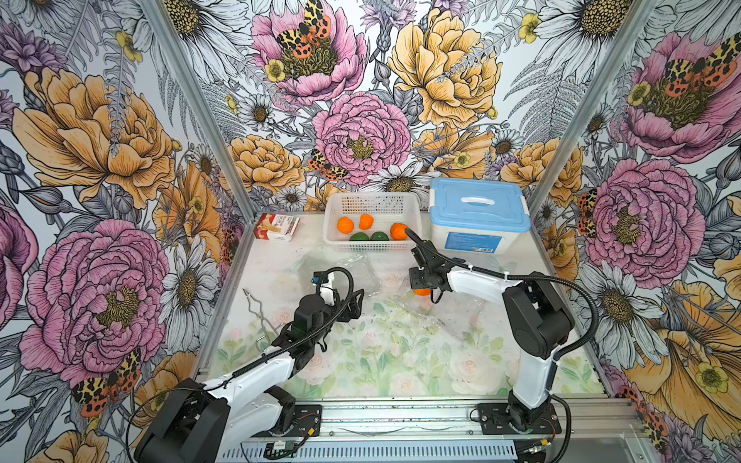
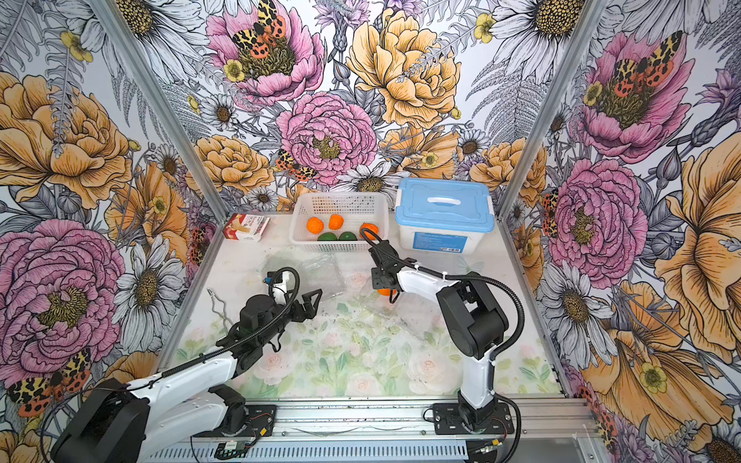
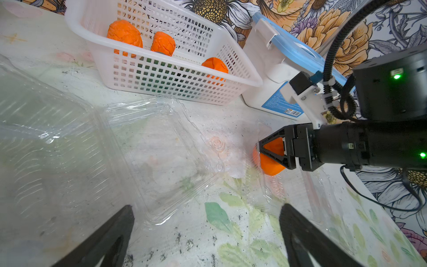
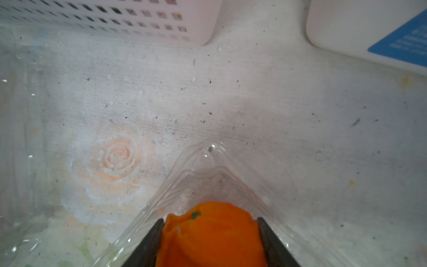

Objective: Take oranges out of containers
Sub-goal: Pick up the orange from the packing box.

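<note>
My right gripper (image 4: 210,220) is shut on an orange (image 4: 212,238) and squeezes it from both sides, low inside the corner of an open clear container (image 4: 208,161). In both top views that orange (image 1: 422,292) (image 2: 384,292) shows just under the right gripper (image 1: 424,286). The left wrist view shows the same orange (image 3: 270,164) between the black fingers. My left gripper (image 3: 206,208) (image 1: 357,298) stands open over bare table, beside another open container (image 3: 161,150) with nothing in it. Three oranges (image 1: 345,225) (image 1: 366,221) (image 1: 398,231) and two green ones (image 1: 359,237) lie in the white basket (image 1: 371,198).
A white tub with a blue lid (image 1: 477,208) stands at the back right, beside the basket. A red and white carton (image 1: 276,226) lies at the back left. A bent metal wire (image 1: 256,308) lies near the left edge. One half of the empty clear container (image 3: 46,138) lies close to my left gripper.
</note>
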`<state>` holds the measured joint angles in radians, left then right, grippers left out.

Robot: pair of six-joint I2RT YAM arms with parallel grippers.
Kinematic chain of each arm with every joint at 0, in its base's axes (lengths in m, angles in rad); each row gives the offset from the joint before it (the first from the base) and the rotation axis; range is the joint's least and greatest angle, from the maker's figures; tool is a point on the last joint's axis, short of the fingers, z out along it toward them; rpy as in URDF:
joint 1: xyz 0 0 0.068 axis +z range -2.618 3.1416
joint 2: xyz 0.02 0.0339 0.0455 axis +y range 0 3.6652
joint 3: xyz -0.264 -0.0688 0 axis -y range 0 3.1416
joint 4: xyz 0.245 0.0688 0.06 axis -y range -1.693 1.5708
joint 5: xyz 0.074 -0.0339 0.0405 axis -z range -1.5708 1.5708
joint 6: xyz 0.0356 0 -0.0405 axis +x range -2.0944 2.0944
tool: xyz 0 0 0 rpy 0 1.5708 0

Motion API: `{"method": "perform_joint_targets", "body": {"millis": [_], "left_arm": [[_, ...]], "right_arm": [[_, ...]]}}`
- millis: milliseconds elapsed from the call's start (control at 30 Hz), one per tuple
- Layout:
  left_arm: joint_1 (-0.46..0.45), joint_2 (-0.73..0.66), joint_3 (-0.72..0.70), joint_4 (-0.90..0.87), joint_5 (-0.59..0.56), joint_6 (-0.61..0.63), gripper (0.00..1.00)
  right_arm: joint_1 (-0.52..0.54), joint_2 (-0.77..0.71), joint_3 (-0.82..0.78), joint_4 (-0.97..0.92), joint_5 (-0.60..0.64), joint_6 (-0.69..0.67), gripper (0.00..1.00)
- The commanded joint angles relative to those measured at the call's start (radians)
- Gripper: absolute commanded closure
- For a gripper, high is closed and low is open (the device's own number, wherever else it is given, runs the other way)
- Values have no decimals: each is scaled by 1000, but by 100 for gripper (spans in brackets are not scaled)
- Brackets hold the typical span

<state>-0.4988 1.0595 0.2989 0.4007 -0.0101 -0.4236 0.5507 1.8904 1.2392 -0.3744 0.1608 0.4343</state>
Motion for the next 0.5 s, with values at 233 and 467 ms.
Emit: {"method": "perform_joint_targets", "body": {"millis": [233,467], "left_arm": [[8,-9,-4,26,16,-19,1],[8,-13,-6,20,9,-17,1]], "right_arm": [[6,-87,-48,22,-22,11,44],[15,-166,-22,28,-41,6,51]]}}
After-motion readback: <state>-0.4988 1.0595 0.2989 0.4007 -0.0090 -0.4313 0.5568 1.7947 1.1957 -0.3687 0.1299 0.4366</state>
